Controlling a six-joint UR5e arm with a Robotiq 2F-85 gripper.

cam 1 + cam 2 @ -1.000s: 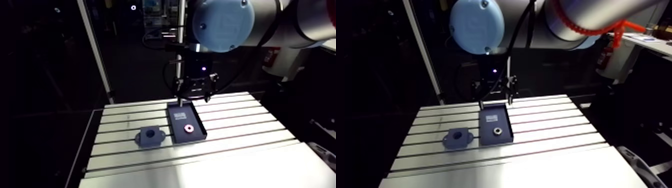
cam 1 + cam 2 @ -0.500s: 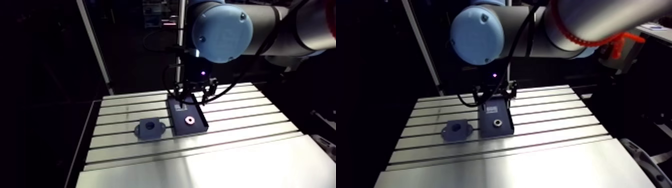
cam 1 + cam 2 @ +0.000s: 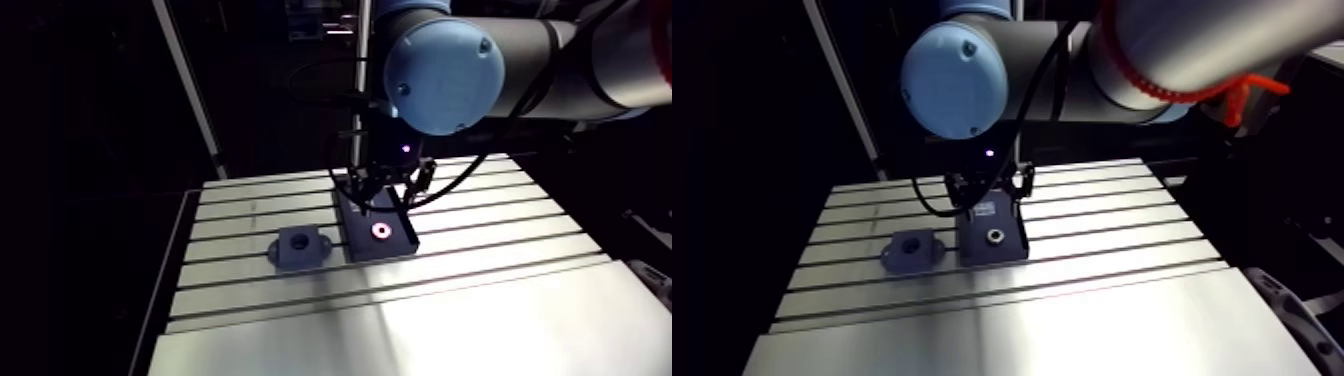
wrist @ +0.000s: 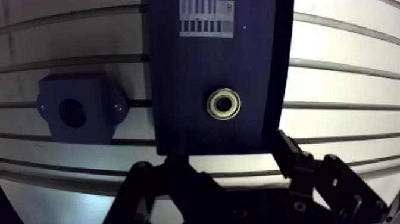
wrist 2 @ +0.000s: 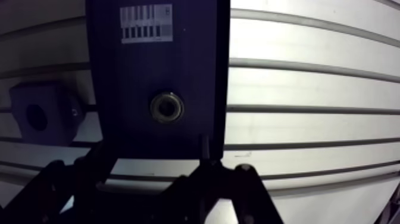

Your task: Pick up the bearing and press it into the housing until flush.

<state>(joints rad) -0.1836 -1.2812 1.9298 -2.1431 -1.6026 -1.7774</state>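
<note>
Here, toward nine o'clock on the slotted table (image 3: 500,300), the dark blue housing (image 4: 74,110) sits flat with its round bore facing up. One of the table's slots runs under it. It stands just beside the tray (image 4: 178,77), at nine o'clock of it, with a narrow strip of table showing between the two.

The tray is shallow and dark, and carries a white printed label (image 4: 206,18) at one end. The bearing (image 4: 224,103), a small metal ring, lies flat on the tray floor at three o'clock of the housing. It is not in the housing, and nothing touches it. In the wrist view the label lies at twelve o'clock of the bearing.

The gripper (image 4: 229,164) has its two fingers (image 4: 290,158) spread wide, with nothing held. The tray's nearer edge runs across the gap between them, and the bearing lies ahead at twelve o'clock. In the arm view the gripper hangs over the tray's far end, the bearing at six o'clock of it.
</note>
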